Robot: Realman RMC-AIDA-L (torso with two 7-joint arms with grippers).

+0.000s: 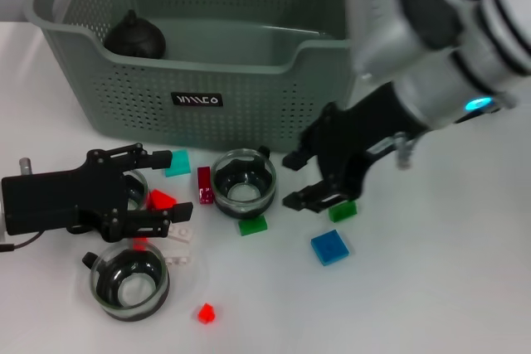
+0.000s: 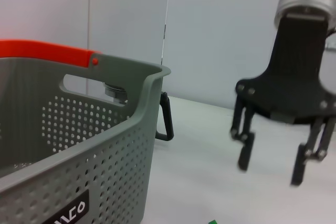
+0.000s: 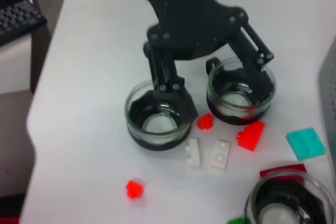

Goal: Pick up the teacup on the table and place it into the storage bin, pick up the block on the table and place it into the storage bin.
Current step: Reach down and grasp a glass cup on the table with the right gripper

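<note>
The grey-green storage bin (image 1: 249,80) stands at the back, with a black round object (image 1: 133,36) inside it. Three glass teacups are on the table: one in the middle (image 1: 243,181), one at the front left (image 1: 130,281), and one (image 1: 135,189) partly hidden under my left gripper (image 1: 158,189). That gripper is open, and the right wrist view shows it (image 3: 218,74) low over this cup (image 3: 241,90). My right gripper (image 1: 297,180) hangs open just right of the middle teacup, beside a green block (image 1: 342,210). It also shows open in the left wrist view (image 2: 270,158).
Loose blocks lie around the cups: teal (image 1: 177,163), dark red (image 1: 205,184), red (image 1: 162,199), green (image 1: 252,224), blue (image 1: 329,247), small red (image 1: 206,313) and white (image 1: 178,235). The table edge (image 3: 37,103) is near the front-left cup. The bin wall (image 2: 105,150) is close to the left wrist.
</note>
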